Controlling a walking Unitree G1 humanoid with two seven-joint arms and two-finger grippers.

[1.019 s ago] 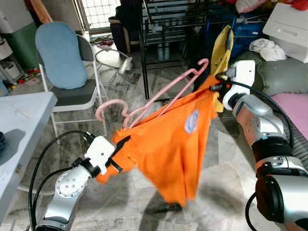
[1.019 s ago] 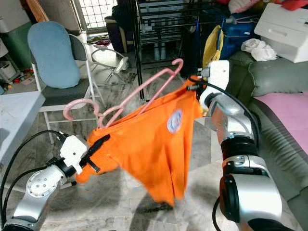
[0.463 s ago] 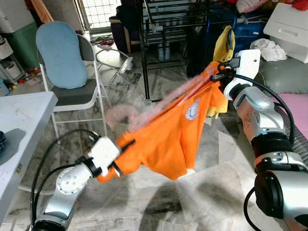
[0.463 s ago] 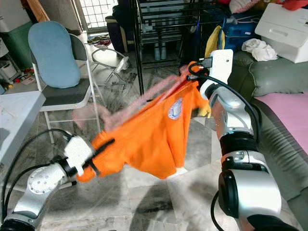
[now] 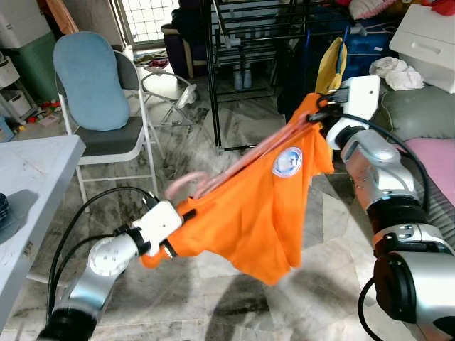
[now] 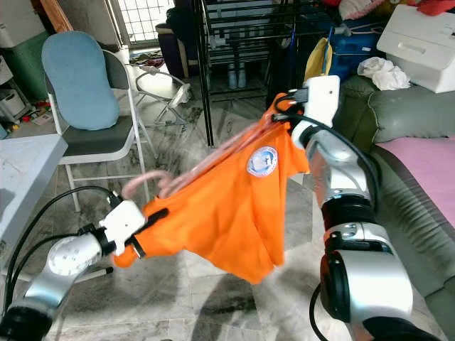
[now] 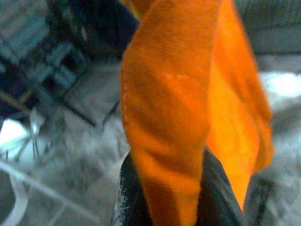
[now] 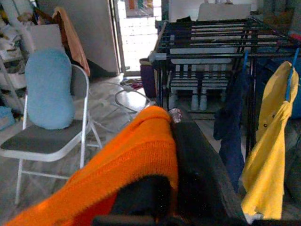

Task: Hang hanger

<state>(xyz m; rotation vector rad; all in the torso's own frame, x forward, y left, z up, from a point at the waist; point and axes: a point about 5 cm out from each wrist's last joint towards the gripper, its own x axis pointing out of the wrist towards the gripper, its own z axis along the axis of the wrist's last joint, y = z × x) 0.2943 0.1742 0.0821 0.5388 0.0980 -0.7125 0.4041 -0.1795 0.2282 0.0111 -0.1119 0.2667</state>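
Nearest, low on the left, the left gripper [image 5: 175, 226] is clamped on one end of the orange shirt [image 5: 252, 206]; its wrist view shows the cloth pinched between the black fingers [image 7: 129, 188]. The shirt stretches up and to the right, sagging in the middle. The pink hanger [image 5: 234, 162] lies along its upper edge, hook curling just above the left gripper. Farther, on the right, the right gripper [image 5: 320, 114] pinches the shirt's upper end. Beyond stand a black drying rack [image 5: 245, 42], a yellow garment [image 5: 328, 64] hanging on it, and, far left, a folding chair [image 5: 99, 99].
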